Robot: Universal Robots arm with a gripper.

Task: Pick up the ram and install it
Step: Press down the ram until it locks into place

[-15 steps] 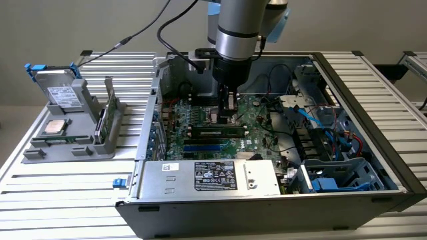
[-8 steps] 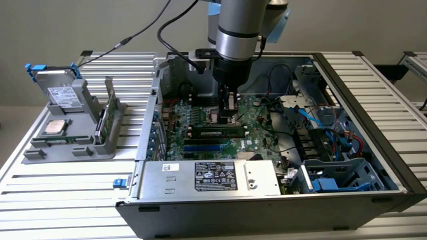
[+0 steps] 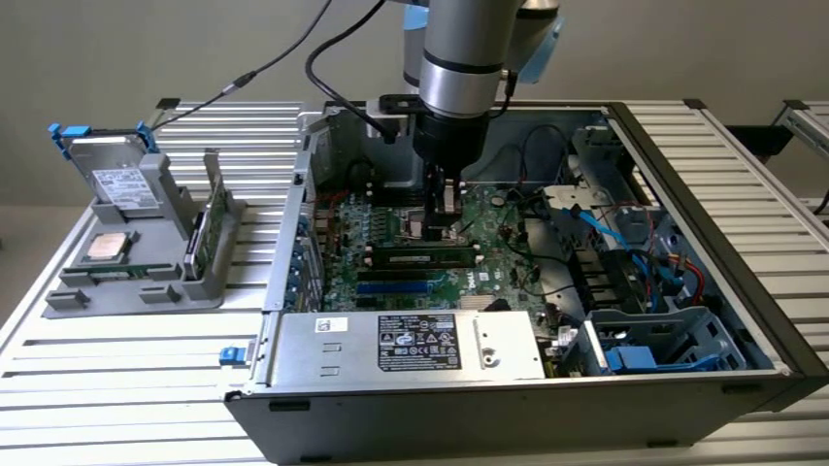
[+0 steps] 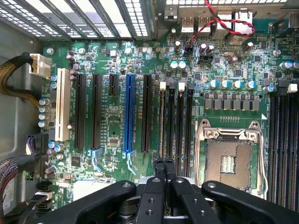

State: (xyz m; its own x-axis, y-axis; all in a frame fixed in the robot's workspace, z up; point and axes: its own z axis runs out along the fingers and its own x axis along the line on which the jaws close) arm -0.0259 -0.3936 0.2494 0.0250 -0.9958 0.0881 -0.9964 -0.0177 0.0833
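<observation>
Gripper: black two-finger gripper [image 3: 441, 225] on the silver arm, pointing straight down into the open black computer case [image 3: 725, 243]; in the wrist view [image 4: 164, 164] its fingers are clenched together with nothing visible between them.

Ram: long, thin green circuit-board stick with dark chips [image 3: 421, 258], standing on edge in a black memory slot directly beneath the fingertips; in the wrist view it appears edge-on as a narrow strip [image 4: 162, 121] running away from the tips.

Contact: the closed tips sit at the stick's top edge; whether they press on it or hover just above cannot be told.

Progress: judging by its level, upright seat in the slot, the ram appears to be placed on the green motherboard [image 4: 112, 121].

Neighbours: further empty black memory slots [image 4: 180, 121] lie just beside the gripper, the square silver processor socket [image 4: 229, 156] beyond them; a long blue expansion slot [image 4: 129, 112] lies near on the opposite side.

Handling: the stick is judged light and stiff but brittle, and likely to crack if twisted or loaded at one end.

Hold points: the two flat faces near the top edge, or the short ends, look safest; the contact edge and chips are best left untouched.
</observation>
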